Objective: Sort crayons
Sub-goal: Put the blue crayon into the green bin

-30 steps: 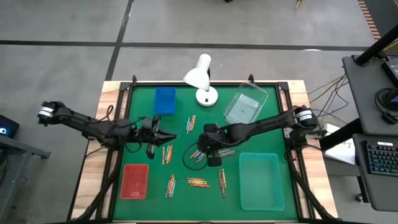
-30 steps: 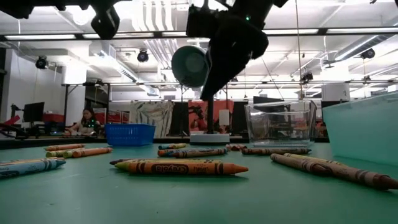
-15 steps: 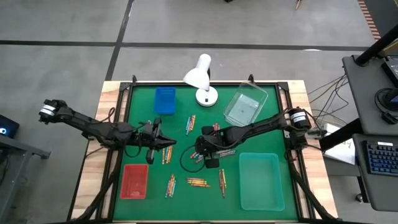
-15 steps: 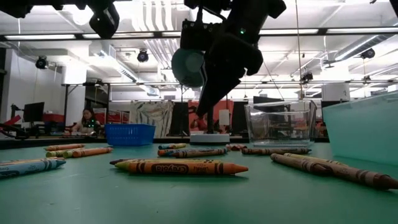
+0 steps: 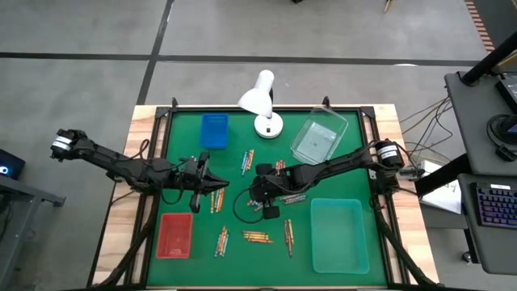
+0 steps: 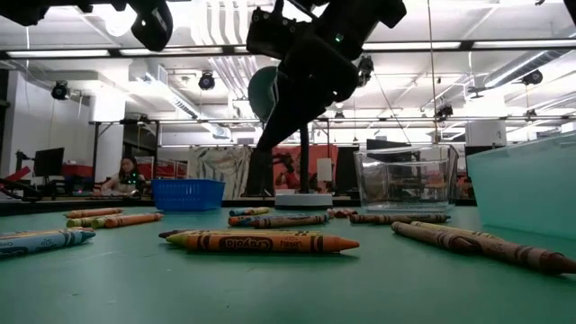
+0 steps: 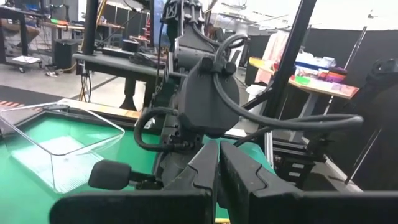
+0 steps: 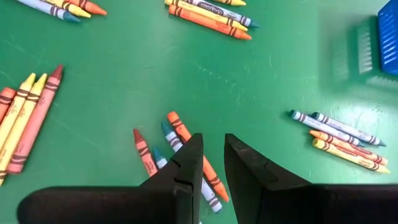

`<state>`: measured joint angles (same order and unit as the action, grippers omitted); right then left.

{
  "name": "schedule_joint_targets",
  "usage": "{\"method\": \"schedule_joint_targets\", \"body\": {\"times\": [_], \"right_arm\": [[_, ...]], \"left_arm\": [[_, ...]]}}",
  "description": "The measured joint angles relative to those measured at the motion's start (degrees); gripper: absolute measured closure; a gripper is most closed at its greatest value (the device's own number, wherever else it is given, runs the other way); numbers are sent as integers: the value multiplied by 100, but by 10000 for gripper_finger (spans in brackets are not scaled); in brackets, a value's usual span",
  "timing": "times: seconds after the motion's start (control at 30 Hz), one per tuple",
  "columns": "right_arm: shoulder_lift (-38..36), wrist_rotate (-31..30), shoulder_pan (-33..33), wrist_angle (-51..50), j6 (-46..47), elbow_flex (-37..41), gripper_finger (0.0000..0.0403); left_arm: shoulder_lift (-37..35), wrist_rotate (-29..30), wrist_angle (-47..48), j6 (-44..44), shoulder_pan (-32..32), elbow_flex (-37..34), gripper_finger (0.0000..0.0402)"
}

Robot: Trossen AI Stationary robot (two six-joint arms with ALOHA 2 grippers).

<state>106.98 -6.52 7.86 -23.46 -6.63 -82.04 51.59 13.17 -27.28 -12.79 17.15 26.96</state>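
Right pincer (image 8: 208, 163): part-spread, empty, poised over a small cluster of crayons (image 8: 180, 155) at table centre. I judge the sticks lie so close that I could nip two or scatter them.

Left pincer (image 5: 212, 184): pressed together, nine o'clock, near more crayons.

Open room: bare green table (image 5: 234, 133) toward six o'clock; trays crowd the corners.

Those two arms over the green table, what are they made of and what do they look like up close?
Both arms are dark, slim and jointed, each with a pale silvery ring near its outer end. The left arm ends in a left pincer of two flat black fingers, as does the right pincer. The left wrist view shows the right arm with a rounded black housing and looping black cables.
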Motion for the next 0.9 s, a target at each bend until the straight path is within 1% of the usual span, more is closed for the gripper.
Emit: {"method": "schedule_joint_targets", "body": {"times": [0.1,0.17,0.3,0.4,0.5,0.63,0.7,0.8,0.9], "right_arm": [[0,-4,0,0,-41,0,346],[0,-37,0,-2,-87,0,335],[-2,-441,1,-27,-134,2,310],[-2,-464,0,-29,-370,2,306],[-2,-439,0,-28,-618,2,311],[-2,-355,0,-29,-838,5,320],[-2,-279,0,-31,-936,20,321],[-2,-20,-2,-31,-864,24,312],[-2,1,-15,-28,-725,24,295]], "left_arm": [[-45,96,-23,-11,0,9,402],[-79,212,-18,-11,0,37,402],[-170,336,-11,10,0,50,402],[-202,339,7,10,0,50,402],[-199,340,38,10,0,50,402],[-170,573,32,10,0,50,402],[-155,587,32,10,0,50,402],[-162,588,32,10,0,50,401],[-242,588,32,69,0,50,402]]}}
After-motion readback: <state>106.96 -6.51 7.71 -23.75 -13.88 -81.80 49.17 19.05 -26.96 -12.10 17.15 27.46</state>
